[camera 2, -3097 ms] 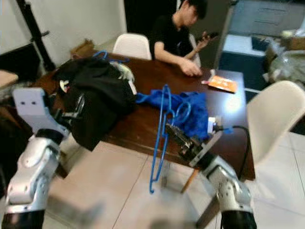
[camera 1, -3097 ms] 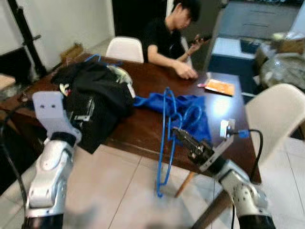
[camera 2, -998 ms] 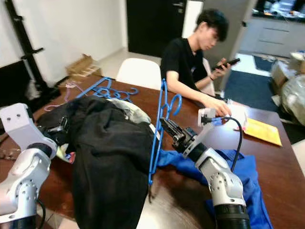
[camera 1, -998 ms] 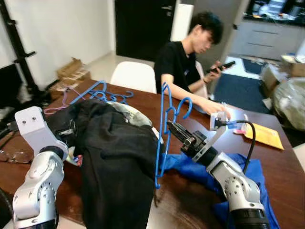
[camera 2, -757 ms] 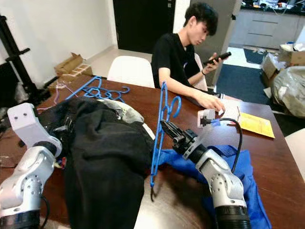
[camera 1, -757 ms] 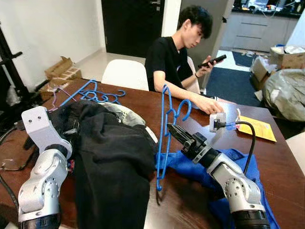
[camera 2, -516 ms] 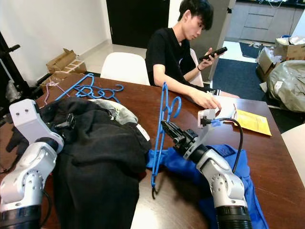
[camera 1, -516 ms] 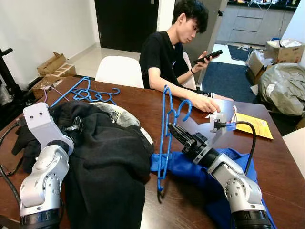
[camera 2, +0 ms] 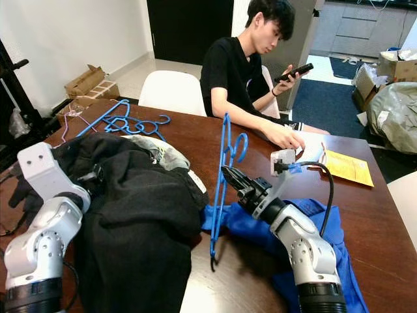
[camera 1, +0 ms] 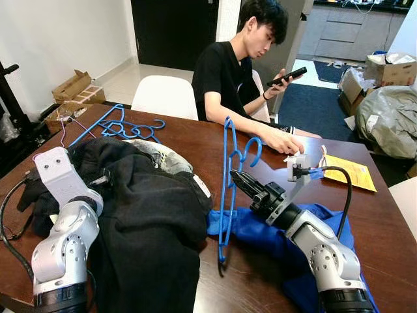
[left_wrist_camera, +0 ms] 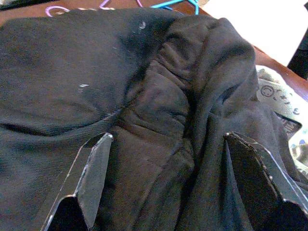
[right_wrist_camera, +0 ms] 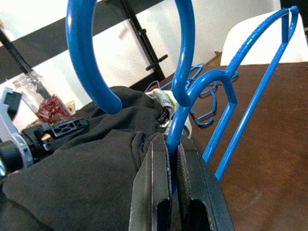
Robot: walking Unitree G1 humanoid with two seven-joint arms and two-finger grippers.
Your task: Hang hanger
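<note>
Our right end effector [camera 1: 237, 178] is clenched on the blue hanger [camera 1: 227, 186], gripping it just under the hook. We hold the hanger upright above the dark wooden bench [camera 1: 195, 140], with its hook pointing to the right and its lower corner close to the bench surface, beside the blue cloth [camera 1: 260, 231] that lies under our right arm. In the right wrist view the thin blue bar of the hanger passes between our two black fingers [right_wrist_camera: 156, 192], which are pressed against it.

Our left end effector [left_wrist_camera: 163, 183] is released, with its two fingers wide apart just over the black garment [camera 1: 150, 215]. This garment lies in a big heap on the near left part of the bench.

At the far left of the bench we see more blue hangers [camera 1: 120, 127] lying flat. A person [camera 1: 234, 72] sits at the far side and holds a phone [camera 1: 290, 76]. An orange packet [camera 1: 348, 171] lies at the far right of the bench.
</note>
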